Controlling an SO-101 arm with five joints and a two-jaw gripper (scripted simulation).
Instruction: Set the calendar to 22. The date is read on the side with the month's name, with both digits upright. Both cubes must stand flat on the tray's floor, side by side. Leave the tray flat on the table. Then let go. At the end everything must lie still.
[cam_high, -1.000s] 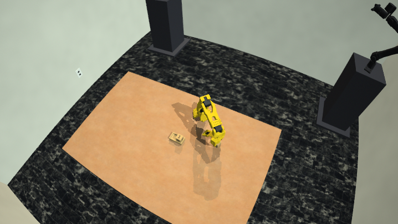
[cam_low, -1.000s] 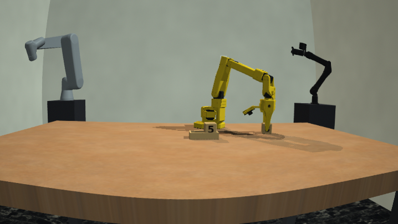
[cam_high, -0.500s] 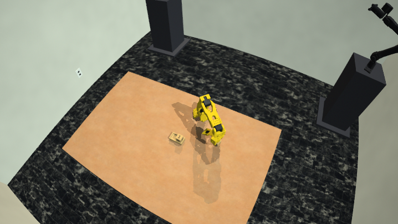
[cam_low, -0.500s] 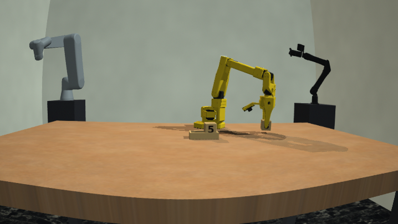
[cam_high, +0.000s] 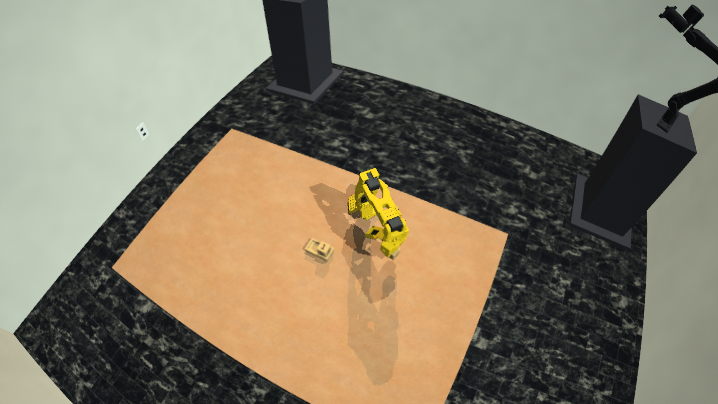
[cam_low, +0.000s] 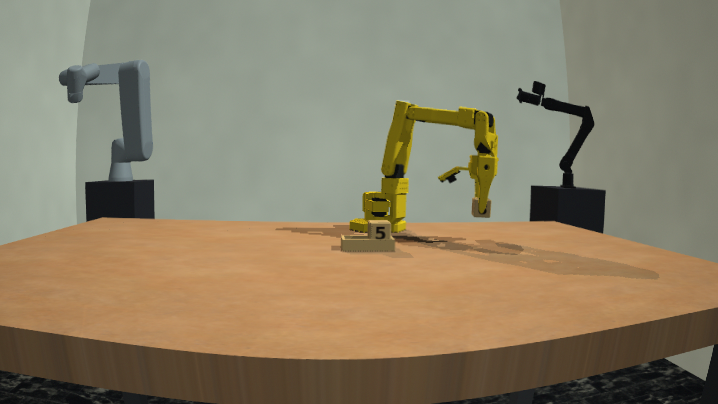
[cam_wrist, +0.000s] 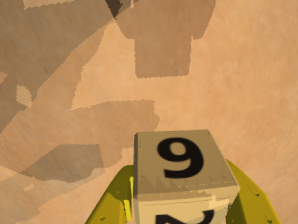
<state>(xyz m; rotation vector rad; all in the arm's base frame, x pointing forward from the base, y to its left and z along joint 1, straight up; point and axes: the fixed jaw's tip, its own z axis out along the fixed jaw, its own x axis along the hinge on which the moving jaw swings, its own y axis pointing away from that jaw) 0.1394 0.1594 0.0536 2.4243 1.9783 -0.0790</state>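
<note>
My yellow gripper (cam_low: 482, 208) is shut on a tan digit cube (cam_low: 477, 209) and holds it clear above the table, to the right of the arm's base. In the wrist view the cube (cam_wrist: 181, 183) sits between the two yellow fingers, with a 9 on the face turned towards the camera and a 2 partly seen on the face below it. The tan tray (cam_low: 368, 243) lies flat on the table left of the gripper. The other cube (cam_low: 379, 230) stands in the tray's right half and shows a 5 to the exterior view. The tray also shows in the top view (cam_high: 318, 249).
The arm's yellow base (cam_low: 384, 208) stands just behind the tray. A grey robot arm (cam_low: 117, 120) on a black pedestal is at the far left, and a black arm (cam_low: 567, 130) on a pedestal at the far right, both off the table.
</note>
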